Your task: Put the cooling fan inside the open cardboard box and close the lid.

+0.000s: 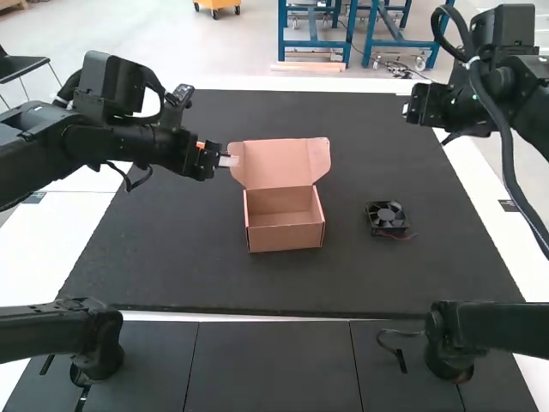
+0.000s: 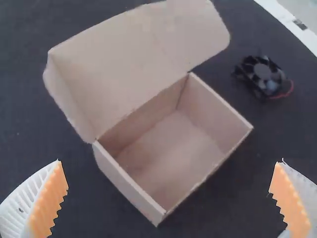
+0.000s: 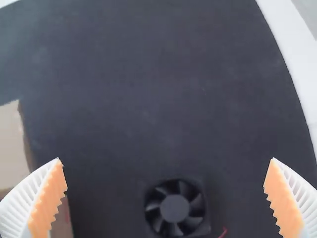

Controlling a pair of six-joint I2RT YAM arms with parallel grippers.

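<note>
An open cardboard box (image 1: 284, 220) sits mid-mat, its lid (image 1: 280, 163) standing upright at the back and its inside (image 2: 171, 156) bare. A small black cooling fan (image 1: 388, 216) with a red wire lies flat on the mat to the box's right, apart from it. My left gripper (image 1: 223, 160) hovers just left of the lid's edge. It is open, with its orange-padded fingers (image 2: 47, 198) spread wide and nothing between them. My right gripper (image 3: 163, 161) hangs high over the mat, up behind the fan (image 3: 175, 208), open and holding nothing.
The black mat (image 1: 171, 240) covers most of the white table, with bare room around the box and fan. Two arm bases (image 1: 94, 339) stand at the near edge. The white table border (image 1: 489, 180) runs along the mat's right side.
</note>
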